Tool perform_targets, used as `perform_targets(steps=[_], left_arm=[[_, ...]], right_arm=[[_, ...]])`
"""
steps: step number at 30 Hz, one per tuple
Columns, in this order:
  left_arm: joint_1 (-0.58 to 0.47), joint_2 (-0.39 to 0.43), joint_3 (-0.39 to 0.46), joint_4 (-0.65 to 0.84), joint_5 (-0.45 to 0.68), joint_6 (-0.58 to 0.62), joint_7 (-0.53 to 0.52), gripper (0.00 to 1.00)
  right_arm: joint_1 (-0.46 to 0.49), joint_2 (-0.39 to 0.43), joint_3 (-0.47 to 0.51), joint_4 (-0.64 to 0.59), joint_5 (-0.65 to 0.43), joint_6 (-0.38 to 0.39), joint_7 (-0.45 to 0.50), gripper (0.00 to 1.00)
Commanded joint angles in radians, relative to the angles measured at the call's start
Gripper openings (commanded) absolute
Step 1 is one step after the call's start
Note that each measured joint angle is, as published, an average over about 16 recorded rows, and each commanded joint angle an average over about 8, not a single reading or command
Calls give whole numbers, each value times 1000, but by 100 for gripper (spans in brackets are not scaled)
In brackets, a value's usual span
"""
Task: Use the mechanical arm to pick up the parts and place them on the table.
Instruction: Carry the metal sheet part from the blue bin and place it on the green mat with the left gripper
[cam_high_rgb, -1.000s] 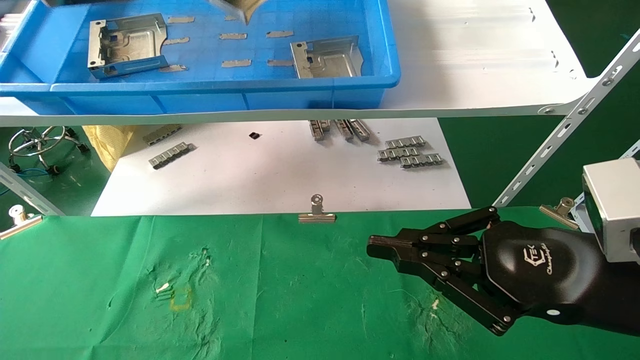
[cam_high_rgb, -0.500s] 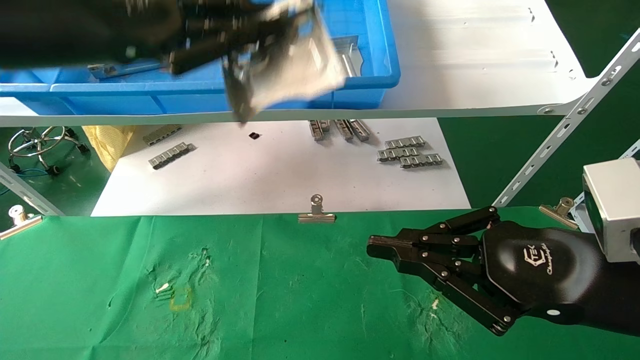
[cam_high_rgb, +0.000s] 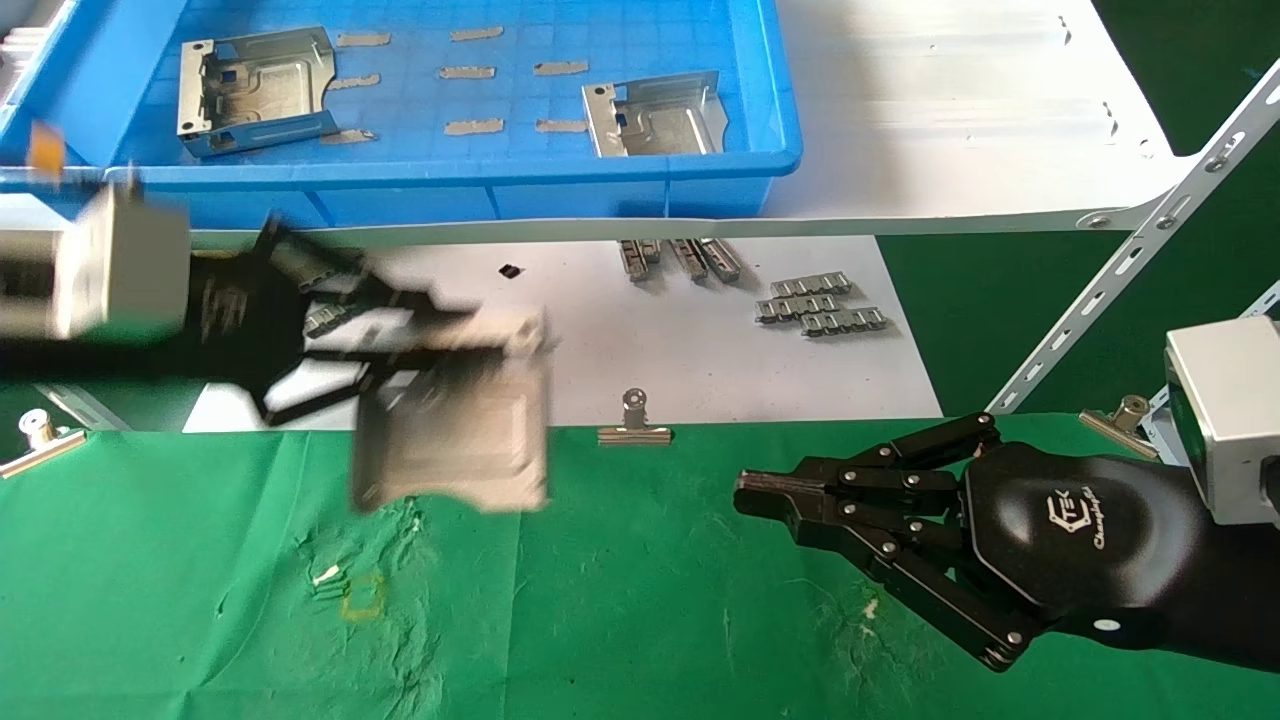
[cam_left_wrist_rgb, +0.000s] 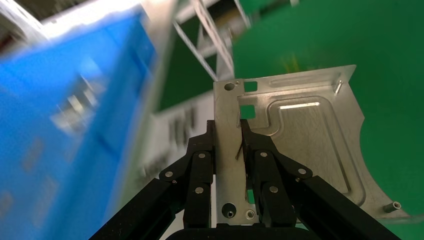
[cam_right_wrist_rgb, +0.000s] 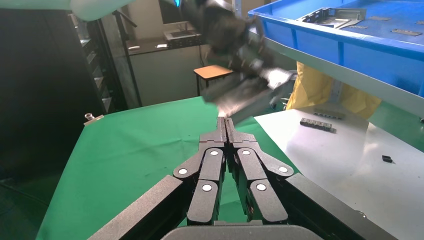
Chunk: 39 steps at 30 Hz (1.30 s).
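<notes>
Three silver stamped parts show: two lie in the blue bin (cam_high_rgb: 700, 190) on the far white shelf (cam_high_rgb: 950, 120), and the third part (cam_high_rgb: 455, 435) hangs clamped by one folded wall in the left gripper (cam_high_rgb: 500, 345), above the far edge of the green-clothed table (cam_high_rgb: 640, 600). The held part's embossed floor and curved cut-out edge are visible. The right gripper (cam_high_rgb: 745, 492) rests with fingertips pressed together, empty, over the table's right side, near one of three binder clips (cam_high_rgb: 633, 422).

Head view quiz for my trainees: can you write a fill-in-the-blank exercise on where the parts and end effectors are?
1. The left end effector is shut on a metal ____.
2. The number of parts lying in the blue bin is ____.
3. The right end effector hangs over the ____ table, holding nothing.
4. The held part is not yet ____ the table.

Missing: part; two; green; on
</notes>
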Motion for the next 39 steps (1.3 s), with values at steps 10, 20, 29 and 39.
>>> perform_targets(steps=[10,20,29,39], left_arm=[[107,-31,122,148,78,-29,227,0],[130,24,159,321,138,-86,398,60],[119,52,158,415,136,-58,479,100],[114,54,130,503,81,-15,439,100]], right_arm=[[0,0,0,0,0,0,0,100],[0,0,0,0,0,0,0,100],[0,0,0,0,0,0,0,100],[0,0,0,0,0,0,0,100]])
